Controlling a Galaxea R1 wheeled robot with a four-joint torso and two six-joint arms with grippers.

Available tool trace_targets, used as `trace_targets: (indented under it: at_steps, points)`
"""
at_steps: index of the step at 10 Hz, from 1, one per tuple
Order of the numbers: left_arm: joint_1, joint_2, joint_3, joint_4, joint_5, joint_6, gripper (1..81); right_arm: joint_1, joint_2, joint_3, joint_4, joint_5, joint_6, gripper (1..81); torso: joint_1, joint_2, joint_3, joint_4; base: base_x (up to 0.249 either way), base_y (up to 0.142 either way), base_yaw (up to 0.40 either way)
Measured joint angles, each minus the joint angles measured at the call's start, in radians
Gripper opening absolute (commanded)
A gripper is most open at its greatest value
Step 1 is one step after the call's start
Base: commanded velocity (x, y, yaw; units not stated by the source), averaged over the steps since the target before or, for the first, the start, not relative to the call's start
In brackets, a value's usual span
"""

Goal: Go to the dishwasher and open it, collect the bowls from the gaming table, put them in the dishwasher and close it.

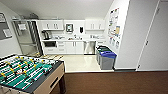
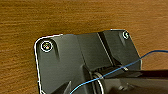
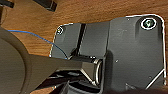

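Note:
The dishwasher (image 1: 89,47) is the steel-fronted unit under the white counter of the kitchenette at the far end of the room, and its door is shut. It lies several metres ahead, across brown carpet and then a pale floor. The bowls are out of view. In both wrist views the robot's own dark plate hangs over wood-brown flooring, with a thin blue cable (image 2: 120,70) crossing it.
A green-field foosball table (image 1: 25,72) fills the near left. Grey bins with blue and green lids (image 1: 107,60) line the right wall before the kitchenette. A white wall corner and door (image 1: 150,37) stand on the right. A steel fridge (image 1: 26,37) is at the far left.

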Motion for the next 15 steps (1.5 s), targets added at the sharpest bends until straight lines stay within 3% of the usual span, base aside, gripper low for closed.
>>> trace_targets:
  at_steps: [15]
  points:
    - [0.000, 0.004, -0.001, 0.000, -0.001, -0.008, 81.1, 0.002, 0.039, -0.067, 0.000, -0.001, 0.000, 81.1, 0.000, 0.000, 0.000, 0.000, 0.165, 0.000, 0.000]
